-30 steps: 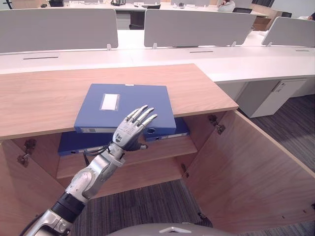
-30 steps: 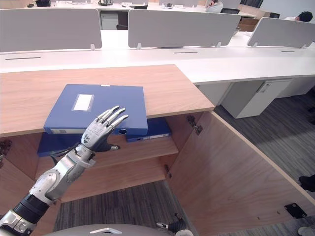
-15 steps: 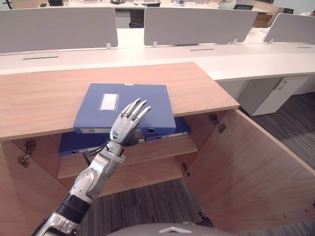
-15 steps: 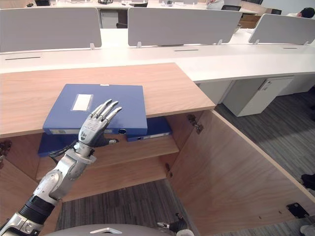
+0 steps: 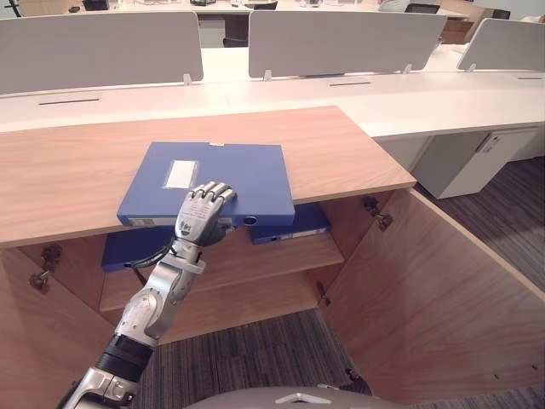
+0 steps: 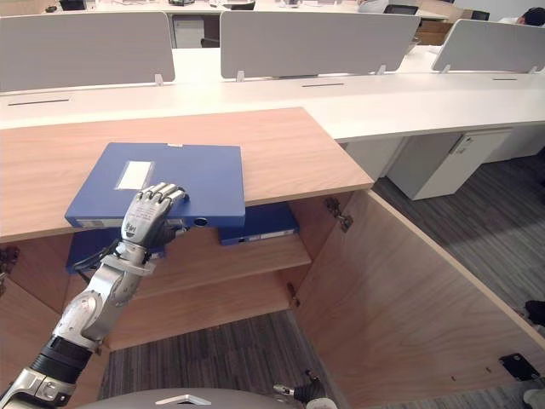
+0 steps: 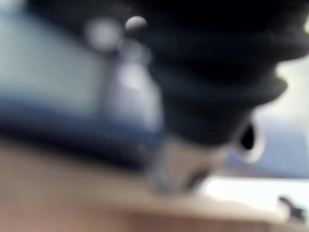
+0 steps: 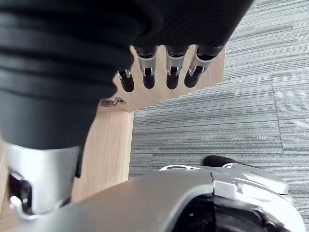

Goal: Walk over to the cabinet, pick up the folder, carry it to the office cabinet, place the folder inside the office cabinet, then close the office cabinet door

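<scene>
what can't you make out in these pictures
Left wrist view: blurred, so the thumb of the left hand at the top folder cannot be seen.
Eye views: the lower folder on the shelf is mostly hidden by the cabinet top and the top folder.
Top folder's label: too small to read.

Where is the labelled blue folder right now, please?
The folder lies on the cabinet top, left of centre in the eye views, its front edge gripped by the left hand.

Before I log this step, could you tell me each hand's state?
Left hand: closed on the blue folder.
Right hand: open, holding nothing.
</scene>
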`<state>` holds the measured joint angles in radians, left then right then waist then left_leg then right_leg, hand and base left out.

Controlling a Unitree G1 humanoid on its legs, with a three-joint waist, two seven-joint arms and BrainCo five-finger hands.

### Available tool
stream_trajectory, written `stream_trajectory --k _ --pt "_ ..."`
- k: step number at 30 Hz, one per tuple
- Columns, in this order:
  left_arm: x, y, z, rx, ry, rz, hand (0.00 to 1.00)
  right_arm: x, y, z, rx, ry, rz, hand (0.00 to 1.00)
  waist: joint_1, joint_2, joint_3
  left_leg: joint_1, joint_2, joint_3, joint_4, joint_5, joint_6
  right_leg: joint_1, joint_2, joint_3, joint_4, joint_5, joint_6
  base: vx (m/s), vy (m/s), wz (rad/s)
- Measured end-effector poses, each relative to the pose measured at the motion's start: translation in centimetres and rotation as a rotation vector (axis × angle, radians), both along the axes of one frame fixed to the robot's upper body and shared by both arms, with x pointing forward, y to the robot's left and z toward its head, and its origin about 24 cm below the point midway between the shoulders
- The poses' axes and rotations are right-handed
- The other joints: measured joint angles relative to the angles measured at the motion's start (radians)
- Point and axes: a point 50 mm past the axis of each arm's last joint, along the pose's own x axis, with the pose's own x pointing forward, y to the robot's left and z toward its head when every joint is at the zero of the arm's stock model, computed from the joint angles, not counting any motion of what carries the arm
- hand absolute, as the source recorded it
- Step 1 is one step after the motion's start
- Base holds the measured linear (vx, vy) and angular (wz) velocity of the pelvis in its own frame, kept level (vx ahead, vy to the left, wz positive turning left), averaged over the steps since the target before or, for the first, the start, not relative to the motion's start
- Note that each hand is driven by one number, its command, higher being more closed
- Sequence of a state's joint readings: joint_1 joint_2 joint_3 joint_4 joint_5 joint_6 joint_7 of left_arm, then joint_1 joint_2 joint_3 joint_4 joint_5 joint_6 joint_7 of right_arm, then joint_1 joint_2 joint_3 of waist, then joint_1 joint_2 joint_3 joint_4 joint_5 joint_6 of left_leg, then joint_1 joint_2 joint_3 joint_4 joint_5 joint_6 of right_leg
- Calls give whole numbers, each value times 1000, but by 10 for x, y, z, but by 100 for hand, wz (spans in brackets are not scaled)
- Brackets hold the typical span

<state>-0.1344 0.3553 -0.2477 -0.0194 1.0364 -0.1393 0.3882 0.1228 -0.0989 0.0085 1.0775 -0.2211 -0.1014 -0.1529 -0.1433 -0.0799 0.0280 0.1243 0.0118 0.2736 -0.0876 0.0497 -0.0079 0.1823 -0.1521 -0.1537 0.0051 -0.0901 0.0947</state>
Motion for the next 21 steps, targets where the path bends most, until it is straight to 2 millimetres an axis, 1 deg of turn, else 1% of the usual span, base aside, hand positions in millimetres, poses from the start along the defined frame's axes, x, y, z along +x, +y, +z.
stream_trajectory --k 3,7,10,13,15,16,18,21 --pt "1 3 4 -10 -24 15 100 0 -2 0 -2 -1 -12 0 -2 7 -4 0 0 0 0 -1 1 1 0 0 -3 0 0 0 0 0" --pt "0 3 7 -28 -41 12 100 0 -2 0 -2 0 -12 0 -2 7 -5 0 0 0 0 -1 1 2 1 0 -5 0 0 0 0 0" --pt "-3 -1 15 -55 -71 -5 100 -1 -2 0 -3 -1 -12 0 0 6 -6 -1 0 0 0 -2 2 2 0 0 -6 0 0 0 0 0" --pt "-14 -11 30 -181 -120 -42 100 1 -1 2 -10 -17 15 0 2 7 -9 -10 2 4 0 -3 2 -12 1 10 1 2 3 0 0 -2" --pt "-27 -20 50 -329 -197 -110 100 7 0 6 -8 -60 7 0 5 7 -10 -21 2 8 0 -3 2 -27 1 16 10 4 6 20 -2 -5" --pt "-30 -22 54 -363 -216 -126 100 8 1 7 -13 -71 8 0 6 7 -10 -22 3 11 0 -3 2 -30 2 22 12 4 6 25 2 -15" --pt "-38 -24 69 -470 -280 -170 100 19 5 12 -20 -124 33 0 6 10 -13 -26 6 26 0 -3 2 -46 4 37 19 4 6 3 3 -17" --pt "-49 -24 81 -576 -341 -201 100 34 13 23 -7 -229 39 0 -1 11 -13 -28 7 26 0 2 7 -48 8 37 20 9 4 0 -2 -3"
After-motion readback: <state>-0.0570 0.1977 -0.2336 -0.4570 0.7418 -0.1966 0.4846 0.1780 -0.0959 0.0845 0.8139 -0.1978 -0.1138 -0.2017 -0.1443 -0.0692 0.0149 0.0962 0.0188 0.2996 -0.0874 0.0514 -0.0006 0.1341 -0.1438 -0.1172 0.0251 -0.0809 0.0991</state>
